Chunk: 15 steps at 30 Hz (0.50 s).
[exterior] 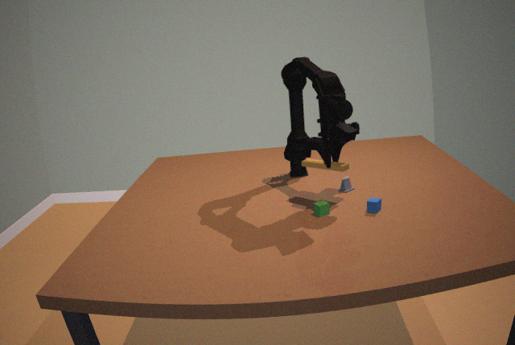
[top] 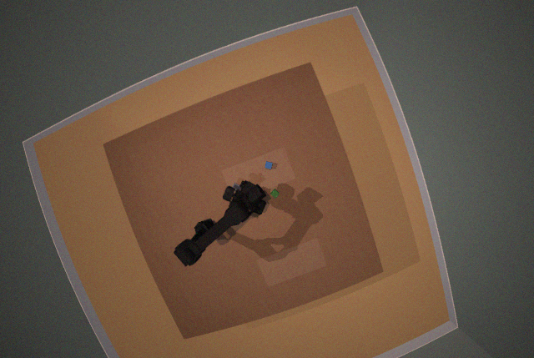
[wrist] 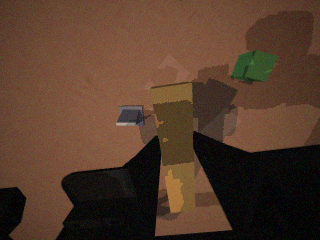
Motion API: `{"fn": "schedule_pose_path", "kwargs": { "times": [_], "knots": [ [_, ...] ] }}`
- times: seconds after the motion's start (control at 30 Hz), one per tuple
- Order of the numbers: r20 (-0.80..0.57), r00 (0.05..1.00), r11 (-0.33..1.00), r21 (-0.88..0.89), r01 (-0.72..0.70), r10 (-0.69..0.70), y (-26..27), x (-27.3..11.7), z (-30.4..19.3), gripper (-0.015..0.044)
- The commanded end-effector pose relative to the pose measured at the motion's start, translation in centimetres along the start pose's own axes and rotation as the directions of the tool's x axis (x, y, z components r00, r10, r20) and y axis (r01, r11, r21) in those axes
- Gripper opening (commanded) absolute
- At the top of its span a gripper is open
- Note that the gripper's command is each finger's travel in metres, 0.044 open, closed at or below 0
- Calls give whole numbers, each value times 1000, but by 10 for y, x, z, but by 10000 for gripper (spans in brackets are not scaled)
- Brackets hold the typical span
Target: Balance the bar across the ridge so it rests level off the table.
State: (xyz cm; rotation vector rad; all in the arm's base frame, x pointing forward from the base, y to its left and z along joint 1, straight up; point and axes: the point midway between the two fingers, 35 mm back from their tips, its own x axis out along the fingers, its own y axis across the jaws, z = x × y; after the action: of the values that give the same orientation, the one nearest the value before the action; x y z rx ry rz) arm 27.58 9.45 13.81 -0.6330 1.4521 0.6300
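Exterior: bar (exterior: pixel 339 166) (wrist: pixel 175 130) between end effector (exterior: pixel 332 164) (wrist: pixel 175 137) fingertips.

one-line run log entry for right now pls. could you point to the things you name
end effector (exterior: pixel 332 165) (wrist: pixel 175 137): shut on bar (exterior: pixel 307 162) (wrist: pixel 173 95) | bar: held above table (exterior: pixel 249 278), not on ridge (top: pixel 236 186) (exterior: pixel 345 184) (wrist: pixel 130 116) | green cube (top: pixel 274 194) (exterior: pixel 321 209) (wrist: pixel 254 66), blue cube (top: pixel 269 165) (exterior: pixel 373 205): on table | release: not done

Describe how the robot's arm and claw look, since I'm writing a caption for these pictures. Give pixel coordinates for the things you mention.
The arm (top: pixel 224 220) (exterior: pixel 296 112) is black all over, with slim links between chunky, rounded joints. Its claw (exterior: pixel 332 163) (wrist: pixel 175 137) is black too, with fingers tapering to narrow tips. I can't make out any markings or cables.
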Motion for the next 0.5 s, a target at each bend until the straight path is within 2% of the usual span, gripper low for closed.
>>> {"fn": "schedule_pose_path", "kwargs": {
  "times": [0.0, 0.47],
  "knots": [
    [0, 1000, 1000, 26, -1, 1, 11, -1, 6, 0],
    [2, 1000, 994, 112, -5, 5, 59, -1, 26, 0]
  ]
}}
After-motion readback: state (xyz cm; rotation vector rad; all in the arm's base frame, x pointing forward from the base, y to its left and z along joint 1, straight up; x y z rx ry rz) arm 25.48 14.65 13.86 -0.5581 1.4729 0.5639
